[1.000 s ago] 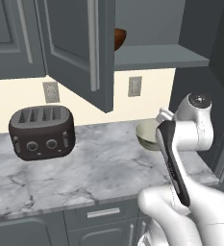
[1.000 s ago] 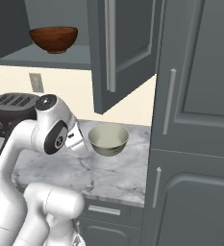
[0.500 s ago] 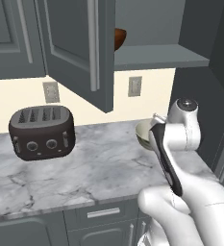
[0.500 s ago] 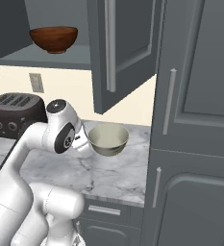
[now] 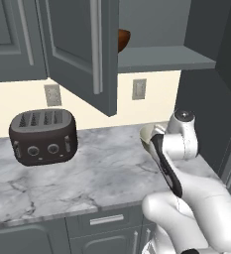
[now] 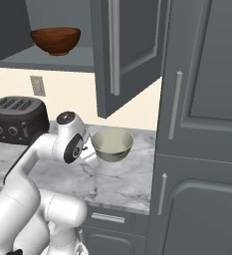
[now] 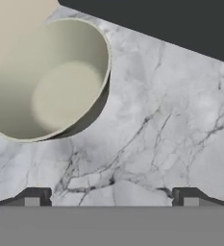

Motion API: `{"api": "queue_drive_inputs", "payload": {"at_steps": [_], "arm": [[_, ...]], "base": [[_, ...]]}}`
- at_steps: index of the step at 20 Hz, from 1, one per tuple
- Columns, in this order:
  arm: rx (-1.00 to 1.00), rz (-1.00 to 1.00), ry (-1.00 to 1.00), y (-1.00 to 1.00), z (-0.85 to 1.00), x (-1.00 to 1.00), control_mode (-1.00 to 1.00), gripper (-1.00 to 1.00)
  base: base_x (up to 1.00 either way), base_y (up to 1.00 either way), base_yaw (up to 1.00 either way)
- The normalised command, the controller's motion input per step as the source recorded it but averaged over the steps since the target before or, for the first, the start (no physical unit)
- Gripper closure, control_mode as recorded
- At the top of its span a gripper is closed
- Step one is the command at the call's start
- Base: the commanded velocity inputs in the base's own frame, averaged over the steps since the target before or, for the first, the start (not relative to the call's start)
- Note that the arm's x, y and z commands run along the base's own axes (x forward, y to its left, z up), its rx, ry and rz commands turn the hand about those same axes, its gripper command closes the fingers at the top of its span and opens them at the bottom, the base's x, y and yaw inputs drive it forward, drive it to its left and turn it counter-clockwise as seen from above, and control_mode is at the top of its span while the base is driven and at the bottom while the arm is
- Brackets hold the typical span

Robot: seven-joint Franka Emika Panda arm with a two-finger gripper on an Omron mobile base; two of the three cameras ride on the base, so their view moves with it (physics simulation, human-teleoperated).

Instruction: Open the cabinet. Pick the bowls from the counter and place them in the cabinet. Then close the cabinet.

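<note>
We see the claw (image 7: pixel 111 197) hanging over the counter (image 7: pixel 171 120) with its two dark fingertips (image 7: pixel 32 197) spread wide apart and nothing between them; it is released and grips no thing. In the hand view the marble under it is white with grey veins branching across it, and the patch straight ahead of the fingertips is bare stone.

The pale bowl (image 7: pixel 48 79) stands upright on the counter ahead of the claw and off to its left in the hand view, clear of both fingertips, with a dark shadow under its near side. From the right base view we see the same pale bowl (image 6: pixel 112 143) just beside the arm's wrist, on the marble close to the tall dark grey cupboard front (image 6: pixel 202 124) that rises at the end of the counter. In the left base view only a sliver of its rim (image 5: pixel 145 133) shows behind the arm.

The brown bowl (image 6: pixel 56 40) sits on the grey shelf (image 6: pixel 53 60) of the cabinet (image 6: pixel 130 55), high above the claw and away from it, and the cabinet door (image 5: pixel 82 49) stands swung open over the counter. A dark toaster (image 5: pixel 43 136) rests on the marble well away from the claw, toward the far end of the counter. Behind it the wall is cream, with two grey sockets (image 5: pixel 139 89). Below the rounded counter edge runs a grey drawer front with a horizontal handle (image 5: pixel 106 219).
</note>
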Motion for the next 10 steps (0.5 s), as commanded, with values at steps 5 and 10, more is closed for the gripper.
{"api": "queue_drive_inputs", "payload": {"at_steps": [5,10], "arm": [[0.0,-0.02,0.0,-0.21,-0.05,0.26,-1.0,-1.0],[0.0,-0.09,0.0,-0.19,0.0,0.17,-1.0,-1.0]], "base": [[0.0,0.0,0.0],[0.0,0.0,0.0]]}}
